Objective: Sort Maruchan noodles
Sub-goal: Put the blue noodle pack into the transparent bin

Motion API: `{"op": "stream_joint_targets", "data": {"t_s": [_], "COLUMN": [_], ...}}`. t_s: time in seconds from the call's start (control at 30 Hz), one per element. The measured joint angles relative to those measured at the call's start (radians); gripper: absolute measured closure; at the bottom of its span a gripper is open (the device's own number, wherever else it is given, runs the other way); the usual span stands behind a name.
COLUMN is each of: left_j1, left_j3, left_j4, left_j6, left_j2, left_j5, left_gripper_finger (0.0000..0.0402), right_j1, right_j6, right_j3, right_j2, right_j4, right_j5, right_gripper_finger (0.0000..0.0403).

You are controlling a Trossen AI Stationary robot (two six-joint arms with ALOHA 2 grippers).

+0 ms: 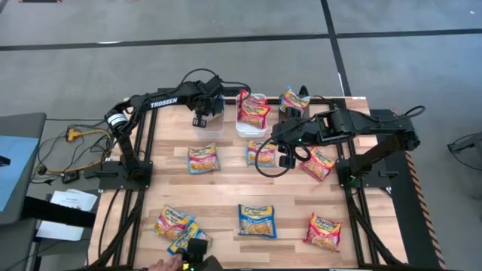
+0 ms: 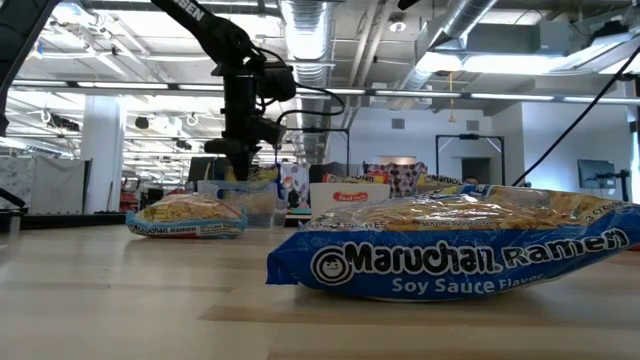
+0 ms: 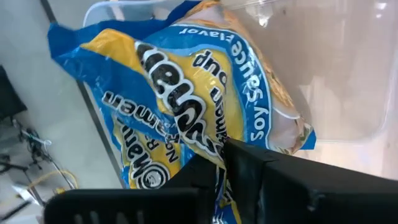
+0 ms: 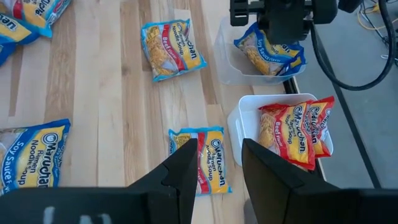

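Left hand (image 1: 202, 120) hovers over the clear bin (image 4: 231, 65) at the far edge of the counter (image 1: 226, 196), its fingers pinched on a blue-and-yellow soy sauce packet (image 3: 186, 106) whose lower end sits inside the bin. Judgement: this is the drop step. To do it well, let go only once the packet hangs squarely within the walls, then lift straight up so the wrapper does not snag.

Right hand (image 4: 219, 163) is spread and empty above a blue-and-red packet (image 4: 205, 158) lying flat beside the white bin (image 4: 239, 121), which holds red packets (image 4: 298, 130). Other packets lie scattered across the counter.
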Motion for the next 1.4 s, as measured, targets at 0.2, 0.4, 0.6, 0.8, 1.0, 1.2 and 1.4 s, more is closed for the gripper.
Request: {"op": "stream_joint_targets", "data": {"t_s": [0.2, 0.4, 0.6, 0.8, 1.0, 1.2, 1.4], "left_j1": [0.002, -0.017, -0.037, -0.067, -0.075, -0.063, -0.048], "left_j3": [0.0, 0.0, 0.0, 0.0, 0.0, 0.033, 0.159], "left_j4": [0.0, 0.029, 0.009, -0.01, -0.011, -0.023, -0.08], "left_j6": [-0.067, -0.167, -0.214, -0.244, -0.244, -0.263, -0.309], "left_j2": [0.0, -0.001, -0.001, -0.001, -0.001, -0.002, -0.003], "left_j5": [-0.017, -0.159, -0.179, -0.152, -0.153, -0.17, -0.142], "left_gripper_finger": [0.0324, 0.0289, 0.0286, 0.0285, 0.0285, 0.0285, 0.0285], "right_j1": [0.0, 0.0, 0.0, 0.0, 0.0, 0.0, 0.0], "right_j6": [0.0, 0.0, 0.0, 0.006, 0.008, 0.009, 0.009], "right_j3": [0.0, 0.0, 0.0, 0.0, 0.0, 0.0, 0.0], "right_j2": [0.0, 0.0, 0.0, 0.0, 0.0, 0.0, 0.0], "right_j4": [0.0, -0.001, -0.005, -0.029, -0.028, -0.028, -0.029], "right_j5": [0.0, 0.0, 0.0, 0.0, 0.0, -0.001, -0.002], "right_gripper_finger": [0.0255, 0.0255, 0.0255, 0.0255, 0.0255, 0.0255, 0.0255]}}
